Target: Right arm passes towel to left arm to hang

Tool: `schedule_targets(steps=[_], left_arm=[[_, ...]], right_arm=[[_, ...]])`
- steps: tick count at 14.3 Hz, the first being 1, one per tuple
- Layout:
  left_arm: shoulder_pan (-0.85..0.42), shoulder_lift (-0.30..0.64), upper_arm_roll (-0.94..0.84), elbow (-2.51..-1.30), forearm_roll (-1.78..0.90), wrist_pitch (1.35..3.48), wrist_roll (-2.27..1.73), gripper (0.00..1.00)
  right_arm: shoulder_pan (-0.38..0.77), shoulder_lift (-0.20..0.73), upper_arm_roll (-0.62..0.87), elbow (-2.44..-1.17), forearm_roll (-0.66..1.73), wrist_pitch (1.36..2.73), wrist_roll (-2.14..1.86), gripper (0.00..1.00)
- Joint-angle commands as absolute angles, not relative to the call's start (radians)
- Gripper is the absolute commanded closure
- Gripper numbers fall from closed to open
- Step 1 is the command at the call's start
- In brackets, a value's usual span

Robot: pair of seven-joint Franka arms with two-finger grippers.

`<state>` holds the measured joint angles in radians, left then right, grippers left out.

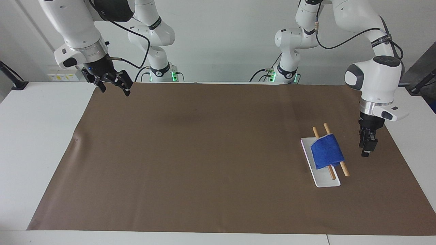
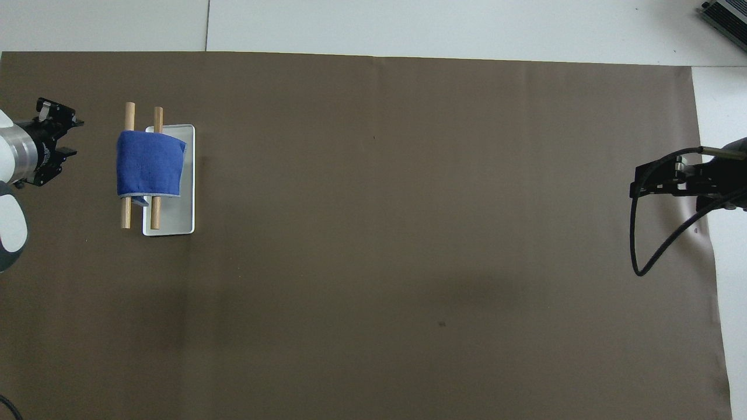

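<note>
The blue towel hangs draped over two wooden rods of a small rack on a white base, toward the left arm's end of the table. My left gripper hovers just beside the rack, open and holding nothing, with a clear gap between it and the towel. My right gripper waits raised over the mat's corner at the right arm's end, open and empty.
A brown mat covers most of the white table. A black cable loops down from the right gripper. A grey device sits at the table's corner farthest from the robots, at the right arm's end.
</note>
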<state>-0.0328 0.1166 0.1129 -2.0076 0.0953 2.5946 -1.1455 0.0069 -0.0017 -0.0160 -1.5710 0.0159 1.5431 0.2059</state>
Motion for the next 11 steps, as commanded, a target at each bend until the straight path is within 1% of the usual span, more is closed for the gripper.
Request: schedule_targets(steps=[1, 4, 6, 9, 11], left_arm=[[-0.032, 0.12, 0.115, -2.002, 0.121, 2.596, -1.161, 0.36], [-0.04, 0.123, 0.112, -1.971, 0.124, 2.55, -1.111, 0.36], [-0.041, 0.129, 0.107, -1.931, 0.123, 2.464, -0.984, 0.38], [-0.043, 0.144, 0.1, -1.841, 0.124, 2.285, -0.82, 0.41], [-0.041, 0.169, 0.078, -1.746, 0.121, 2.136, -0.747, 0.43]], right_arm=[[0.005, -0.028, -0.017, -1.601, 0.025, 1.551, 0.195, 0.0], [0.002, -0.028, -0.017, -1.601, 0.025, 1.552, 0.193, 0.0], [0.0, -0.028, -0.017, -1.601, 0.025, 1.552, 0.198, 0.0], [-0.003, -0.028, -0.017, -1.6, 0.031, 1.551, 0.193, 0.0], [-0.003, -0.028, -0.017, -1.6, 0.031, 1.549, 0.19, 0.0]])
